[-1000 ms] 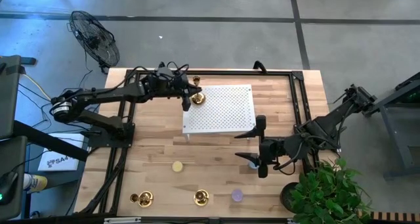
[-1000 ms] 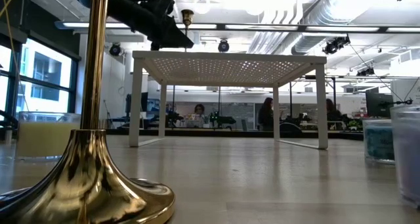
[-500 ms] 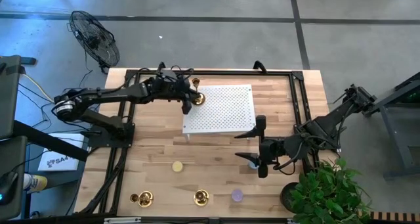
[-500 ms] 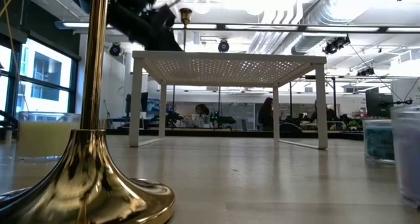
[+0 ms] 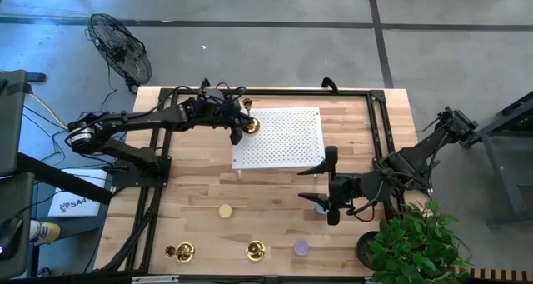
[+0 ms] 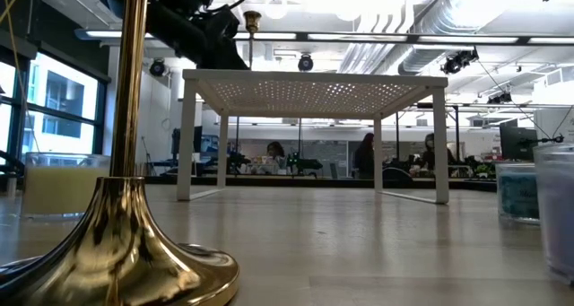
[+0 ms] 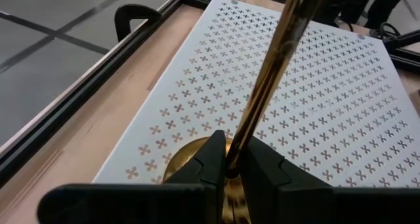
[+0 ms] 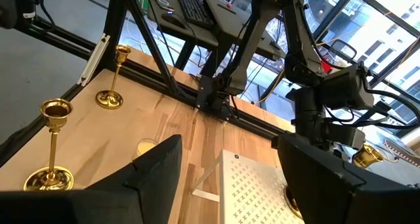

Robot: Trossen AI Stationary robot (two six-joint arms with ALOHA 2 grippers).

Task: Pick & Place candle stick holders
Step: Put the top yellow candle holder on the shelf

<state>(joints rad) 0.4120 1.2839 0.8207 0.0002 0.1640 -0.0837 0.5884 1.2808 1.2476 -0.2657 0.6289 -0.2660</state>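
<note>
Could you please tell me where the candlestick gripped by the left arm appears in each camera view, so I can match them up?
High view: candlestick at the white perforated stand's left rim, in the left gripper.
Low view: its cup above the stand's left end.
Left wrist view: stem rising between the fingers.
Right wrist view: cup beyond the stand's far edge.
Shared landmark: the white perforated stand.

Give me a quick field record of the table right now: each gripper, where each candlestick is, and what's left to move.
left gripper: shut on the stem of a candle stick holder at the left edge of the white perforated shelf
held holder: base on or just above the shelf, cannot tell which
right gripper: open, holds nothing, waiting over the table's right part
holders left: two, upright at the table's near edge
discs: yellow, purple, on the table
</note>
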